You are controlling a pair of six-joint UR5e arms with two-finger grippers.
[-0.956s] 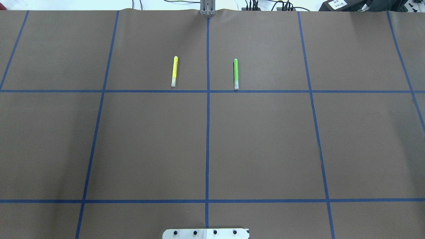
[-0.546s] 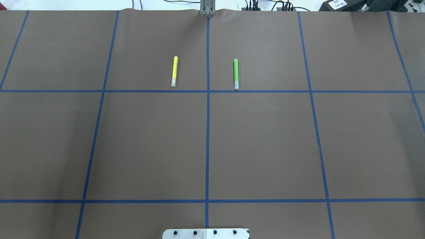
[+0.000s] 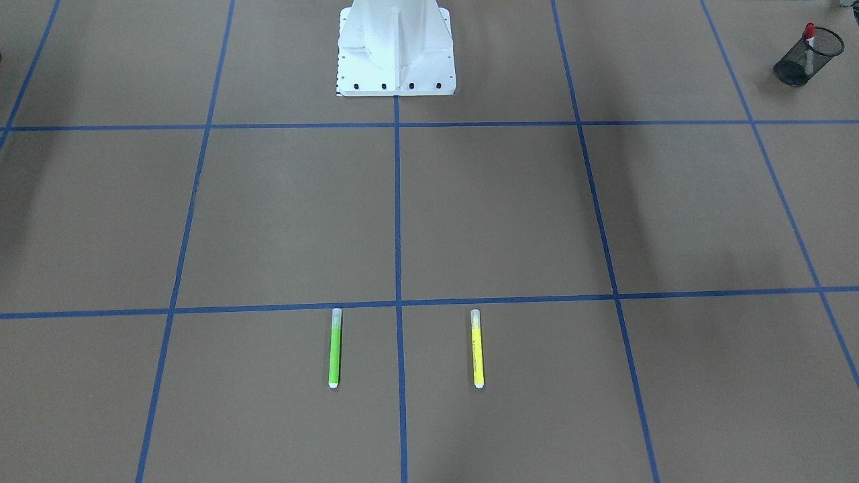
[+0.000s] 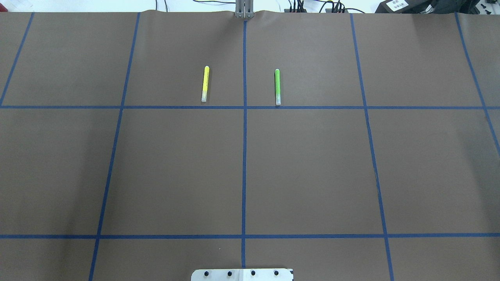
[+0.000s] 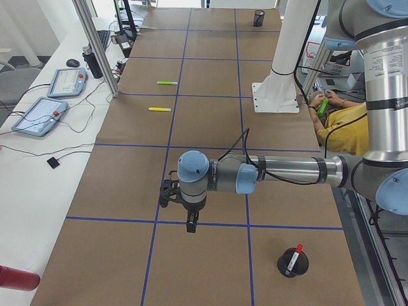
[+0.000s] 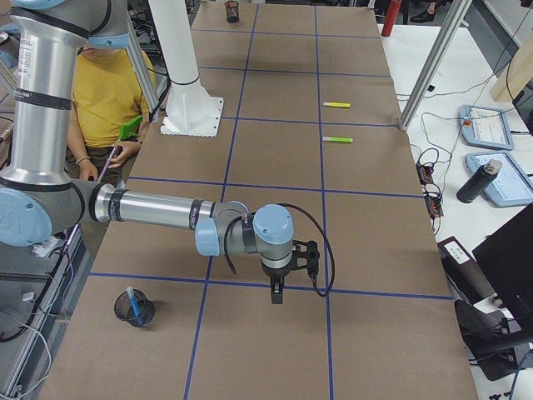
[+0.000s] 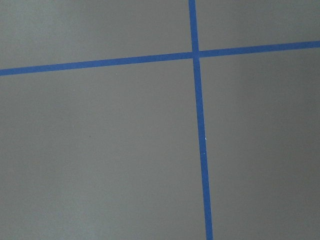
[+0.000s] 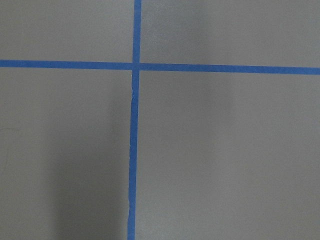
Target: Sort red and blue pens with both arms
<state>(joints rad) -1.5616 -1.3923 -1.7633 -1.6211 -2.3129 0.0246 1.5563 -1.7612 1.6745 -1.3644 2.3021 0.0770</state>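
Note:
The red pen [image 3: 809, 35] stands in a black mesh cup [image 3: 790, 71] at the table's end on my left; the exterior left view shows that red pen [image 5: 296, 256] in its cup [image 5: 289, 266] too. The blue pen [image 6: 131, 301] stands in another mesh cup [image 6: 138, 315] at the end on my right. My left gripper [image 5: 190, 227] hangs above the paper near a tape line, apart from the cup. My right gripper [image 6: 276, 297] hangs likewise. Both show only in the side views, so I cannot tell whether they are open or shut. The wrist views hold only brown paper and tape.
A yellow marker [image 4: 205, 83] and a green marker [image 4: 277, 86] lie parallel on the far side, either side of the centre tape line. The white robot base [image 3: 396, 50] stands mid-table. A seated person in a yellow shirt [image 6: 104, 92] is behind the robot.

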